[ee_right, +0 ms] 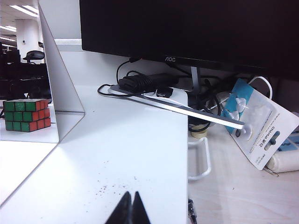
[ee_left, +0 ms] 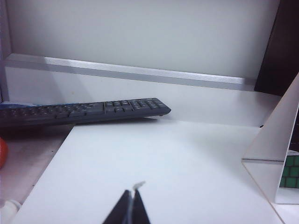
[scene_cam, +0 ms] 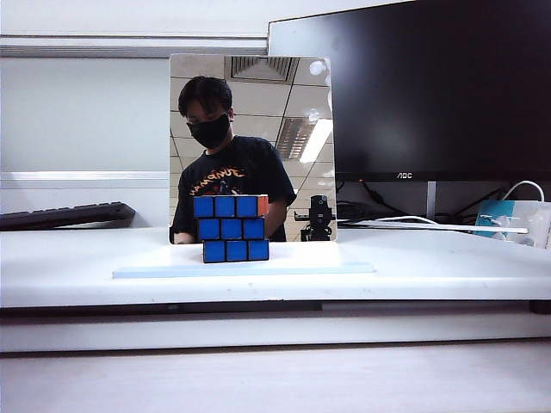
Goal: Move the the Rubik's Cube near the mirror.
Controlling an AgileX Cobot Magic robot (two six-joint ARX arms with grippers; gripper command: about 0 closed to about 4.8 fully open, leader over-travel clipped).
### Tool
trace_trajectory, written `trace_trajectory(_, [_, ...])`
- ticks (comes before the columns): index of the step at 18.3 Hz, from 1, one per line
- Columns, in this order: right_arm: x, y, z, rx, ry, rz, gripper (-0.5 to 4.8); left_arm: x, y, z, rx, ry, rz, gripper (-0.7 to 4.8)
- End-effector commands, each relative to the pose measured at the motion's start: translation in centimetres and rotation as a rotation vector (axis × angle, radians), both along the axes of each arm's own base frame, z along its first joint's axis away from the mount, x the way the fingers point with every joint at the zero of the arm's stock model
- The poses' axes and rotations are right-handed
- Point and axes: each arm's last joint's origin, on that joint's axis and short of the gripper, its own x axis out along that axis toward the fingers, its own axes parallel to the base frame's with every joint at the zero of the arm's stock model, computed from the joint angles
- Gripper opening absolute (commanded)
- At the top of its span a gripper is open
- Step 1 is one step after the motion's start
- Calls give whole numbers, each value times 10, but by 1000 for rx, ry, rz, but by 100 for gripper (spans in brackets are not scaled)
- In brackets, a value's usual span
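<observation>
The Rubik's Cube [scene_cam: 231, 228] stands on the pale-blue base plate [scene_cam: 155, 268] right in front of the mirror [scene_cam: 250, 112], blue face to the exterior camera, an orange-red side showing at its top right. Green and red faces of the cube [ee_right: 25, 115] show at the mirror [ee_right: 60, 70] in the right wrist view, and a few green squares of the cube [ee_left: 289, 172] in the left wrist view. My left gripper [ee_left: 132, 192] hangs shut and empty over the white table, left of the mirror. My right gripper [ee_right: 131, 193] is shut and empty over the table, right of the mirror.
A black AOC monitor [scene_cam: 413, 86] stands behind the mirror on the right, with cables [ee_right: 140, 83] and a blue-white package [ee_right: 259, 126] by its stand. A dark keyboard [ee_left: 84, 111] lies at the back left. The table's right edge [ee_right: 188, 154] drops to a lower desk.
</observation>
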Motion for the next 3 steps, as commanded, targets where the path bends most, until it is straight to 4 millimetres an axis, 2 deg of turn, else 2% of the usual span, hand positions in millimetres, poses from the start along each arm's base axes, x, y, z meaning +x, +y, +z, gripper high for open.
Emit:
trace_trajectory(1, [0, 0, 0, 1, -9, 1, 0, 0, 0, 2, 1, -13, 0, -4])
trace_trajectory(3, [0, 0, 0, 1, -9, 1, 0, 0, 0, 2, 1, -13, 0, -4])
